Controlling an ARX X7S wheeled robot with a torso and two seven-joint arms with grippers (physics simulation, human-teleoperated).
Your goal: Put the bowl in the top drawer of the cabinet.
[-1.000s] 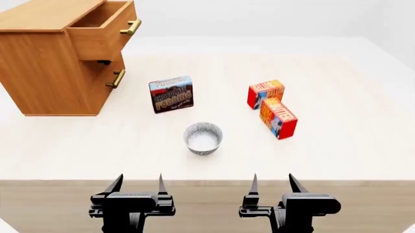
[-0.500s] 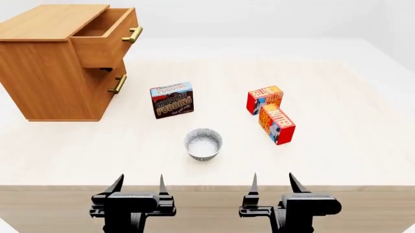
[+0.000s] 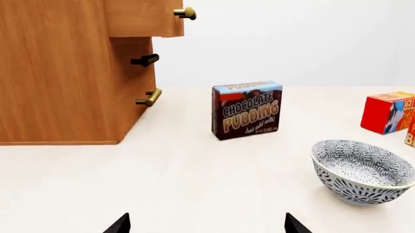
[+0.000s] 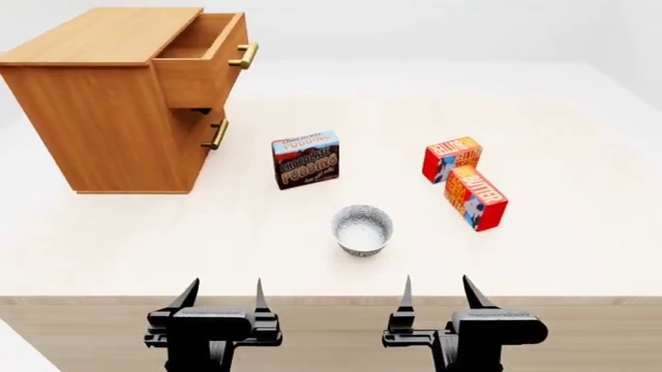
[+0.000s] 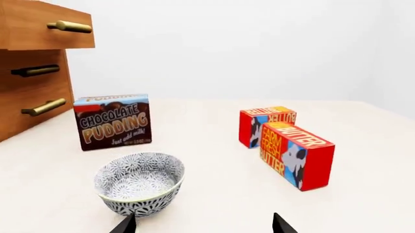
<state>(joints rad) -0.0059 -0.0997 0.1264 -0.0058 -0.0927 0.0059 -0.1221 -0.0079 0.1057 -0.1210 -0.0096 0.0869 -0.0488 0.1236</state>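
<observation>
The speckled grey-and-white bowl [image 4: 362, 229] [image 3: 362, 171] [image 5: 139, 183] stands upright on the table, in front of the pudding box. The wooden cabinet [image 4: 108, 116] [image 3: 65, 73] sits at the far left. Its top drawer [image 4: 207, 58] [image 5: 42, 26] is pulled out, and the drawer's inside shows nothing. My left gripper [image 4: 222, 291] [image 3: 206, 224] and right gripper [image 4: 436, 289] [image 5: 202, 224] hang open at the table's near edge, both empty. The bowl lies ahead of them, between the two and nearer the right one.
A chocolate pudding box [image 4: 306, 159] stands upright behind the bowl. Two red butter boxes [image 4: 475, 198] [image 4: 452, 159] lie to the right of it. The lower drawer [image 4: 207, 132] is closed. The pale table [image 4: 579, 256] reaches its front edge just ahead of the grippers.
Everything on the table has shifted right and slightly down in the head view, so the view has slid left. Both grippers keep their place and stay open.
</observation>
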